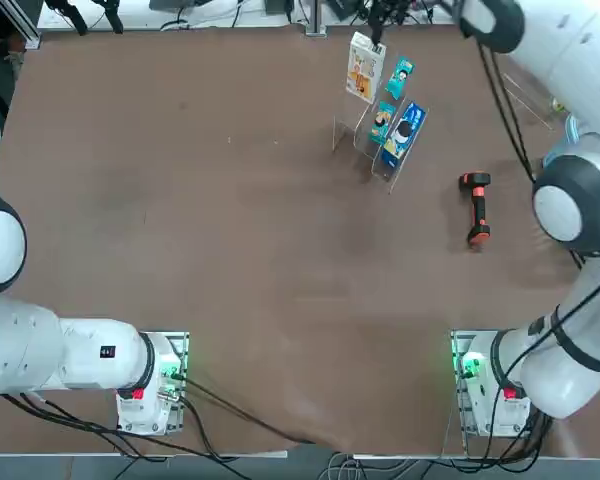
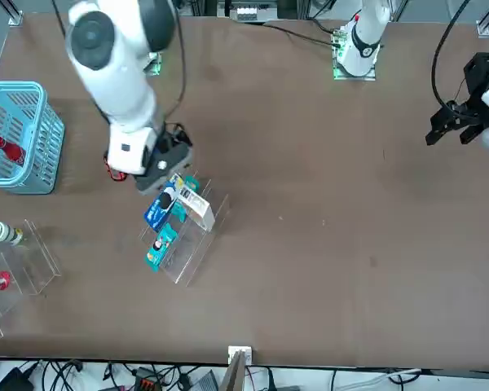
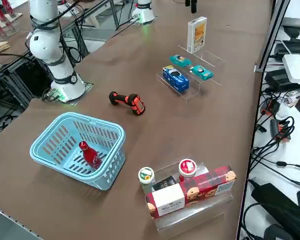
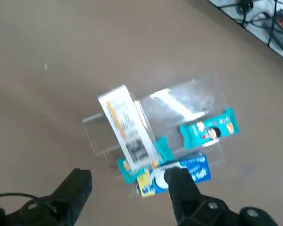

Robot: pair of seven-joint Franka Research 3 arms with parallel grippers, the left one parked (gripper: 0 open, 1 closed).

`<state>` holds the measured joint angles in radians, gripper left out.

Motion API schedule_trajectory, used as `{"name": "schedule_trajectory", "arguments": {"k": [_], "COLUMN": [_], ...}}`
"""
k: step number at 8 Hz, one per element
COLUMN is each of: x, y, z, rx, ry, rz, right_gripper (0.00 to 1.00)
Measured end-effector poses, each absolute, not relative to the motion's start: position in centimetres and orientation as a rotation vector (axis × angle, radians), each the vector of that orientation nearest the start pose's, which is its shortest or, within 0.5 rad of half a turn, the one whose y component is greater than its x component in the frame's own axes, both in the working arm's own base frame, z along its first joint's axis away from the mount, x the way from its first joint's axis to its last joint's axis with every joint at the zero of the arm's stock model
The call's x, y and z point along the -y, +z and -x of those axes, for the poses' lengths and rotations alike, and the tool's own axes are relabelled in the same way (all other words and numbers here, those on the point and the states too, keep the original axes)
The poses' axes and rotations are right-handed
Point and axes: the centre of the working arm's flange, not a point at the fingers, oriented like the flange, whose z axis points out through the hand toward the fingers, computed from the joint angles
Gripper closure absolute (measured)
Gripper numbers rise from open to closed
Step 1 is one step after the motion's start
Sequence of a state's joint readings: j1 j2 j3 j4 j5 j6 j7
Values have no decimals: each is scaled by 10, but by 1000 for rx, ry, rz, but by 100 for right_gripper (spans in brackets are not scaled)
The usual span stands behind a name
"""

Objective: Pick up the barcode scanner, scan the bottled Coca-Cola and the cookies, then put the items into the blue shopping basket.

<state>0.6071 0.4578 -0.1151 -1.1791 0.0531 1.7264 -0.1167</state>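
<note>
On the brown table (image 1: 240,250), the bottled Coca-Cola (image 3: 91,156) is contained in the blue shopping basket (image 3: 80,147). The barcode scanner (image 3: 127,102) is laid between the basket and the clear stand (image 3: 190,87), above which the right end effector (image 4: 127,183) is held, fingers apart. The cookies (image 4: 128,128) are propped on another stand.

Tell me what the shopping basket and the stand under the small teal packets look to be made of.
The light blue slotted shopping basket looks like molded plastic, smooth and slightly glossy: its lattice walls form one continuous piece with the rim. The transparent stepped stand seems to be clear acrylic, though glass is possible: the tabletop shows through.
</note>
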Motion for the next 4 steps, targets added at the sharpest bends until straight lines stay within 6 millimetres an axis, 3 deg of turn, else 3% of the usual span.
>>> {"name": "schedule_trajectory", "arguments": {"k": [4], "x": [-368], "y": [506], "z": [-630], "rx": [1019], "ry": [-191], "rz": [2959], "right_gripper": [0]}}
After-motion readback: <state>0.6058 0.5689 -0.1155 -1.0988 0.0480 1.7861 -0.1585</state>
